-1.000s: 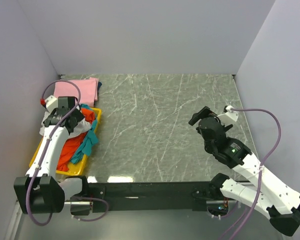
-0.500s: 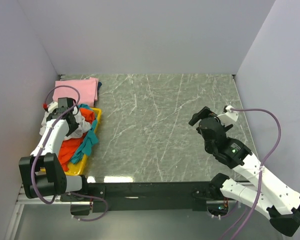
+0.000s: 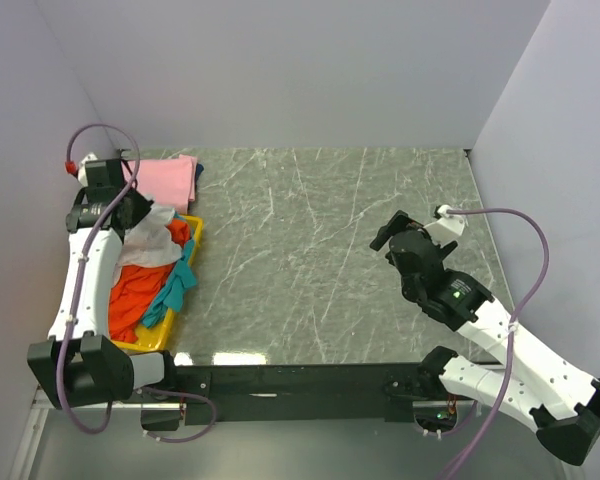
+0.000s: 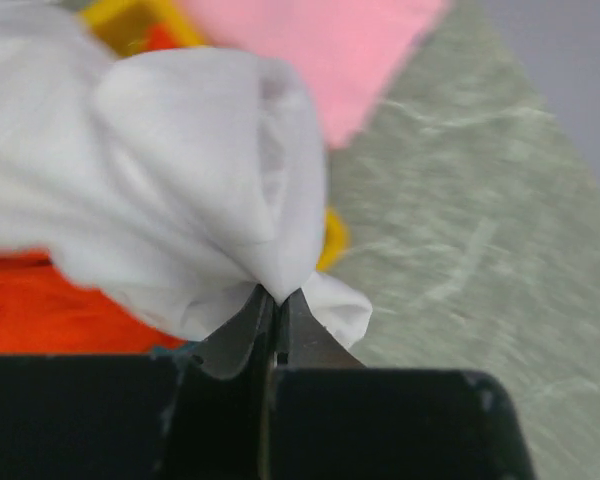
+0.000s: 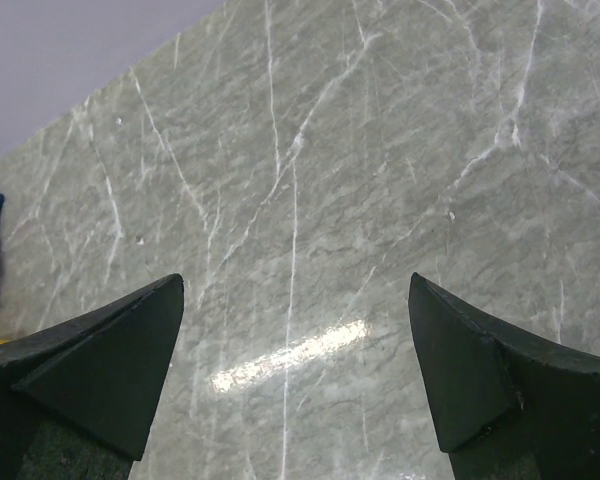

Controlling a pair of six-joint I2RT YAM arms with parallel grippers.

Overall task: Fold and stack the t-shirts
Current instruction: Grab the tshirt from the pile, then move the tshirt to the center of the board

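My left gripper (image 4: 277,297) is shut on a fold of the white t-shirt (image 4: 170,190), which bunches up above the jaws. From above, that gripper (image 3: 130,212) sits raised at the tray's far end, with the white t-shirt (image 3: 152,240) trailing down from it. Orange-red (image 3: 130,295) and teal (image 3: 178,282) t-shirts lie heaped in the yellow tray (image 3: 193,240). A folded pink t-shirt (image 3: 165,180) lies flat at the far left corner. My right gripper (image 5: 295,300) hangs open over bare marble, holding nothing; in the top view it (image 3: 388,232) is at the right.
Grey walls close in on the left, back and right. A dark blue cloth edge (image 3: 199,170) peeks out beside the pink t-shirt. The marble tabletop (image 3: 320,250) spans the middle.
My left gripper has shut on the white t-shirt and pulled it up and toward the far left corner. The right arm has shifted slightly left.
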